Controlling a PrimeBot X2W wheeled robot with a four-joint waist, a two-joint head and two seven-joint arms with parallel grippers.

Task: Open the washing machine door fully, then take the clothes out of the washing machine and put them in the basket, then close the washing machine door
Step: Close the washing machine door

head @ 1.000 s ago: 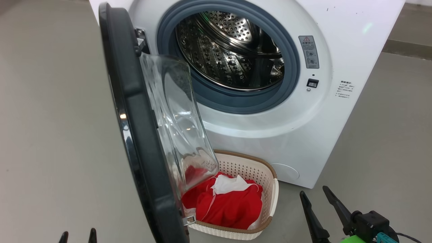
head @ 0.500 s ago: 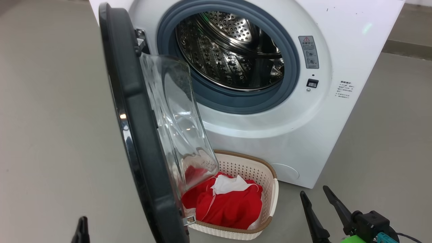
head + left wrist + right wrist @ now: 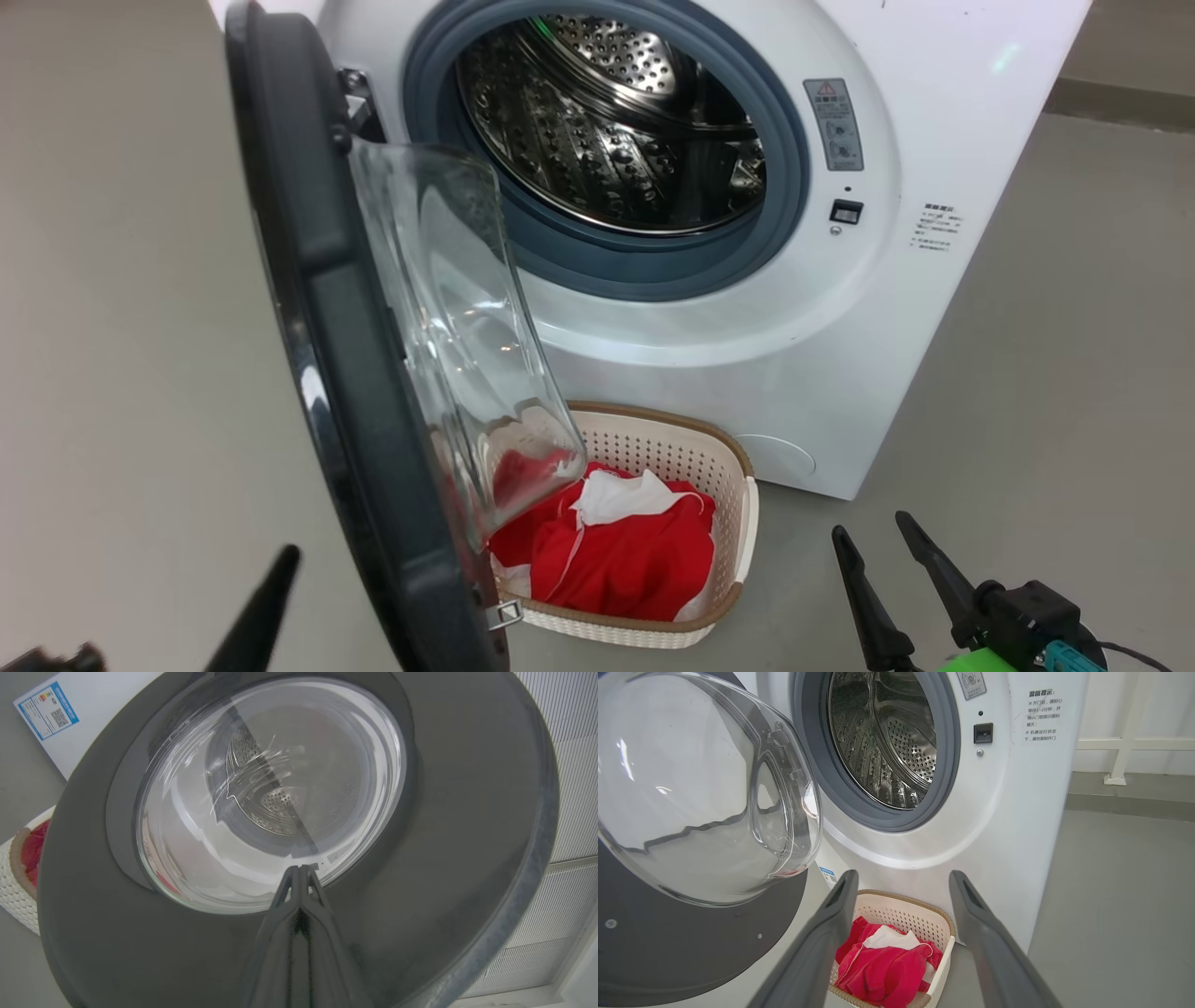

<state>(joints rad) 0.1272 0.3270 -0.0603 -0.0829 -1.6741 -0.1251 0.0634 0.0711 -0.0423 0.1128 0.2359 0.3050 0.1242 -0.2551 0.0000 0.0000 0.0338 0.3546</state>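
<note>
left fingers (image 3: 281,911) pressed together, facing door (image 3: 434,849)

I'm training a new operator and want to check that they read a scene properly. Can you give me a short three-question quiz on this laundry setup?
1. True or false: the clothes lie in the basket.
2. The left hand is: A) open, B) shut with nothing in it, C) shut on red cloth.
3. Fill in: the washing machine door stands ____.

Key: 1 true; 2 B; 3 open.
</note>
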